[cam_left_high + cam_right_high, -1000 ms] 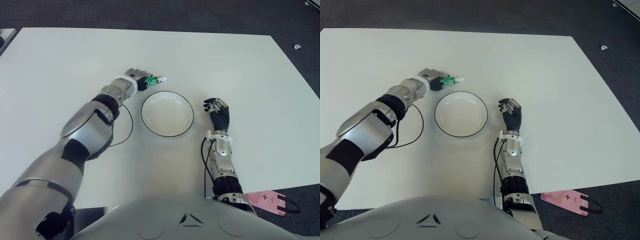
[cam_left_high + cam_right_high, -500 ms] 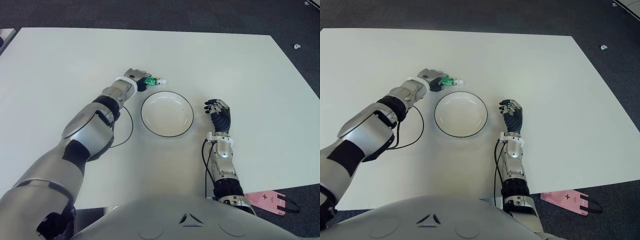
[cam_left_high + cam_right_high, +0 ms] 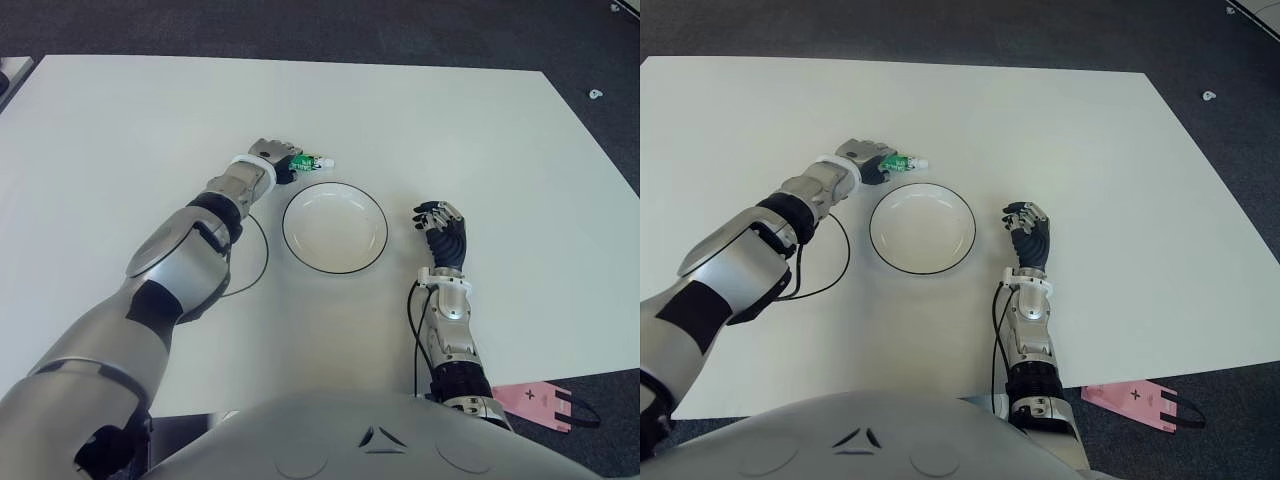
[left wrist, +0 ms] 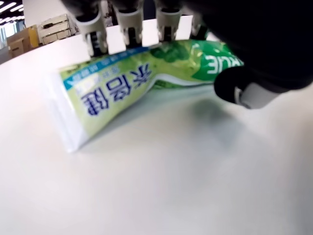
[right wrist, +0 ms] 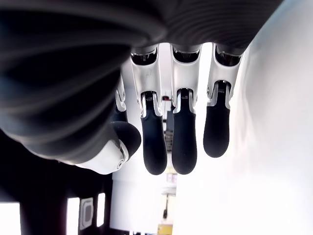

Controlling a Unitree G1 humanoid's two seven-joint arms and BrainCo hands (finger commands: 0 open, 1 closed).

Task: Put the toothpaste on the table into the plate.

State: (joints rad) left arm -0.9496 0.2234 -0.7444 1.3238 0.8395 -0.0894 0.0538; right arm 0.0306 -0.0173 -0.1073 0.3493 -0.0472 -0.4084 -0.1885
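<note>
A green and white toothpaste tube [image 4: 127, 85] lies on the white table [image 3: 480, 130], just beyond the left rim of the round white plate [image 3: 384, 230]. My left hand [image 3: 275, 152] is closed around the tube, with the fingers [image 4: 129, 22] over its far side and the thumb [image 4: 244, 88] pressing its near side. The tube still touches the table, and its cap end [image 3: 326, 162] sticks out toward the right. The plate holds nothing. My right hand [image 3: 443, 225] shows right of the plate, fingers [image 5: 186, 142] loosely curled around nothing.
A black cable [image 3: 258, 250] loops on the table beside my left forearm, near the plate's left side. A pink tag [image 3: 540, 400] lies on the dark floor beyond the table's near right corner. The table's right edge runs well to the right of my right hand.
My right hand has drifted slightly to the right and nearer to me. The left hand stays on the toothpaste, which has hardly shifted.
</note>
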